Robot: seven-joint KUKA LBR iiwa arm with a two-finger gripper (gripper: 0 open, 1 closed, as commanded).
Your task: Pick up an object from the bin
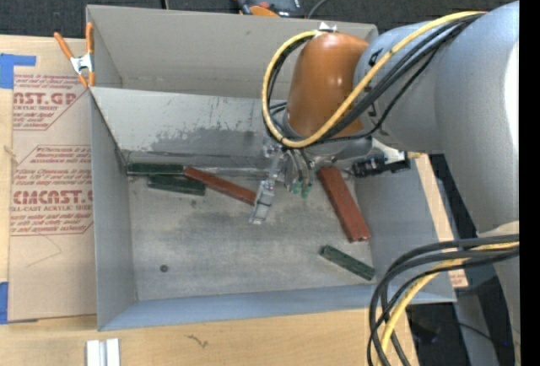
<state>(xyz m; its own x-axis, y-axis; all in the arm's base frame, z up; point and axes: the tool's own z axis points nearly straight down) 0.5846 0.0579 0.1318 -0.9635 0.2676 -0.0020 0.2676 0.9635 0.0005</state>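
Observation:
My gripper (263, 208) hangs low over the middle of the bin, its slim fingertips close together just past the right end of a reddish-brown flat bar (218, 185). That bar lies slanted, running up-left from the fingertips. I see nothing between the fingers. A second reddish-brown bar (343, 204) lies to the right of the gripper, angled down toward the bin's right wall. A dark green strip (175, 183) lies left of the first bar, near the back-left part of the floor.
Another dark green strip (347, 262) rests near the front right corner. A long dark strip (156, 168) runs along the foot of the back wall at the left. The arm with its orange cover and yellow cables overhangs the bin's right side.

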